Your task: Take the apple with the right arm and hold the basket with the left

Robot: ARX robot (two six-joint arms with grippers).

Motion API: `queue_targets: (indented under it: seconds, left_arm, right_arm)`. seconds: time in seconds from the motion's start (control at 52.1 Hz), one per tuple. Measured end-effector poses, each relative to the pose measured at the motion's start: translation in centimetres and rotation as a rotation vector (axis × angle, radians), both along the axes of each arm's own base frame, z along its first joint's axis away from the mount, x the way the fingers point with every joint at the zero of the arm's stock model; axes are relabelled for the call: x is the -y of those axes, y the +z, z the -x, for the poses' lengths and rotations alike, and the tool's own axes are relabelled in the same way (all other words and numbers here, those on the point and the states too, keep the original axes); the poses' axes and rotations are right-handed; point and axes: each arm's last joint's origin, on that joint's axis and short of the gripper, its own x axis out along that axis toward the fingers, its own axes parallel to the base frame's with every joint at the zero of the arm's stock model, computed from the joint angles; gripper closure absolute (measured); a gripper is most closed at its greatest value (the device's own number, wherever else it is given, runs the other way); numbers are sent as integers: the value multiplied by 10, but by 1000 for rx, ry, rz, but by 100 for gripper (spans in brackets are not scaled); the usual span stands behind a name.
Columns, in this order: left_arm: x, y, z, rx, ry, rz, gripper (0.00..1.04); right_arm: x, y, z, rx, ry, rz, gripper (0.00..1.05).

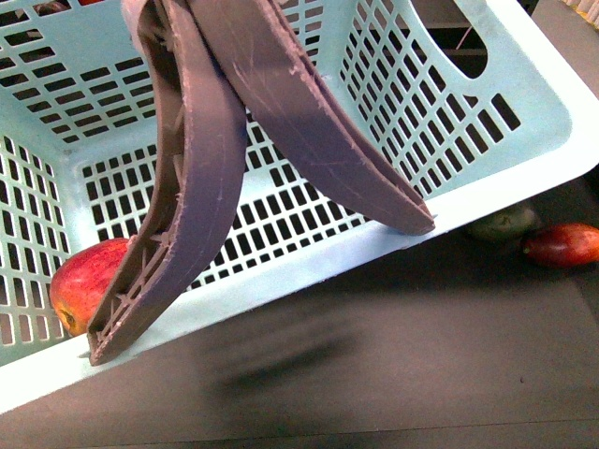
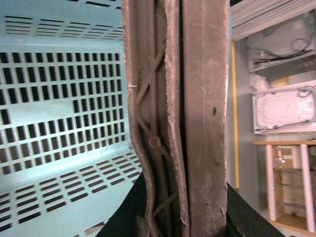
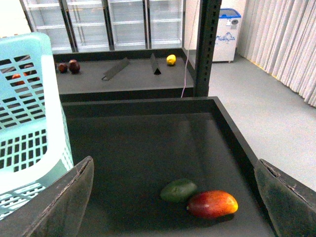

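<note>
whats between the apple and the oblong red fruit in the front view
The front view shows a brown handle, the basket rim, then the green avocado.

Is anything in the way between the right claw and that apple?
Yes. The apple lies inside the basket, whose slotted wall stands between it and the right gripper; a brown handle partly crosses it too.

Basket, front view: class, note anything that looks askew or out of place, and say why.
The basket is tilted: its near rim runs diagonally across the view. Both brown handles are drawn together above it, and the apple lies in its left corner against the wall, partly hidden by a handle.
</note>
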Motion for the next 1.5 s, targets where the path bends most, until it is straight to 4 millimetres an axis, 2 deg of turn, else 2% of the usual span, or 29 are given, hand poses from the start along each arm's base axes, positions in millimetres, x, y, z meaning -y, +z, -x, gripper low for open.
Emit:
queue_targets:
  seconds: [0.096, 0.173, 0.288, 0.365, 0.518, 0.614, 0.767, 1.017, 1.343, 1.497]
  left_arm:
    - [-2, 1, -6, 42, 18, 155, 87]
    - [-6, 2, -8, 24, 83, 202, 87]
    - [-24, 4, -17, -4, 211, 285, 87]
    - [-47, 2, -25, -12, 331, 317, 87]
    - [-103, -21, -36, -43, 611, 313, 87]
    - [-129, -32, -41, -51, 731, 300, 87]
    - [-158, -49, -48, -80, 881, 285, 87]
    - [-174, -80, -60, -160, 1010, 340, 87]
    - [-181, -112, -62, -219, 1161, 299, 87]
    - [-178, -128, -67, -264, 1176, 291, 87]
  right_arm:
    - [0, 0, 0, 0, 0, 0, 9]
    - [0, 0, 0, 0, 0, 0, 9]
    - [0, 0, 0, 1, 0, 0, 9]
    - [0, 0, 0, 1, 0, 0, 9]
    - [0, 0, 0, 1, 0, 0, 9]
    - [0, 0, 0, 1, 0, 0, 9]
    - [0, 0, 0, 1, 0, 0, 9]
    - [0, 0, 0, 1, 0, 0, 9]
    - [0, 0, 0, 1, 0, 0, 9]
    - [0, 0, 0, 1, 0, 0, 9]
